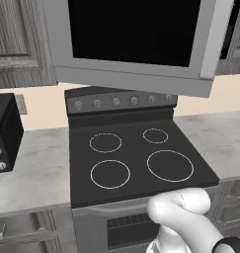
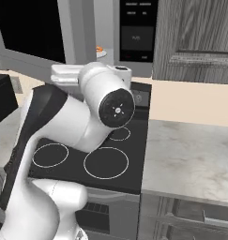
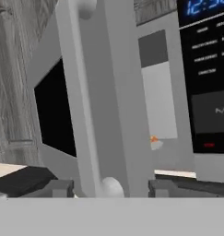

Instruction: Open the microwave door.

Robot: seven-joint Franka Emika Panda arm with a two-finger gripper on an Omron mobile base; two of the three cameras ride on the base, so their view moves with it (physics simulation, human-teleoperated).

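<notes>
The microwave door (image 1: 136, 37) was already swung partway out from the microwave (image 2: 138, 33), which hung above the stove (image 1: 136, 160). In the hand view you had the door's free edge straight ahead, with the handle (image 3: 79, 106) running up it and the button panel (image 3: 208, 78) off to the right. An opening showed between door and panel, with something small and orange (image 3: 153, 139) inside.

The gripper (image 3: 109, 188) sat low at the handle, one of the fingers (image 3: 56, 188) on each side of the bar. They looked spread around it, not clamped, but I couldn't tell whether they touched it.

My guess at the risks from there:
- a loose hold meant the bar could slip out mid-swing and the door would stall half open
- pulling straight instead of following the hinge arc would have jammed the fingers against the bar
- your wrist (image 2: 116, 107) was over the stove, near the knob panel (image 1: 121, 101), so a wide swing could have clipped it

The toaster oven (image 1: 5, 131) on the tabletop (image 2: 190, 154) was well apart and no concern.
</notes>
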